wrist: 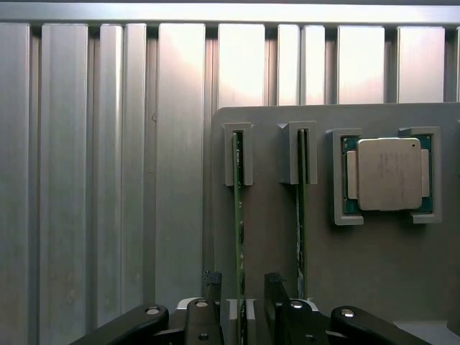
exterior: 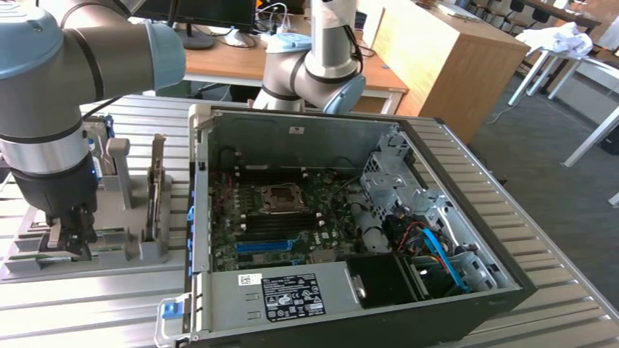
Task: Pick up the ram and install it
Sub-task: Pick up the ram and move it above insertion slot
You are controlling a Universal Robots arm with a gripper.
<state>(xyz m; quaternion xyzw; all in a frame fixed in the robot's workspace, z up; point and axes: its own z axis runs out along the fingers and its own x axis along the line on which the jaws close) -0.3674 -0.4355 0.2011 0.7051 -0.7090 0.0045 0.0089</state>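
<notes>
Since the long, thin green circuit-board ram stick stands on edge in a slotted holder, I judge it light and stiff but fragile. It is best pinched across its two flat faces near the upper edge, away from the chips. Wrist view: the black two-finger gripper has its jaws wide apart, one on each side of this stick, with a gap showing on both sides. Nothing is held and I see no contact. A second green stick stands in the neighbouring slot, and a square silver processor lies beyond it on the same flat grey fixture plate. Exterior view: the gripper hangs low over that fixture, on the ribbed metal table. The fixture sits at the exterior view's left of the open black computer case, whose green motherboard lies exposed.
</notes>
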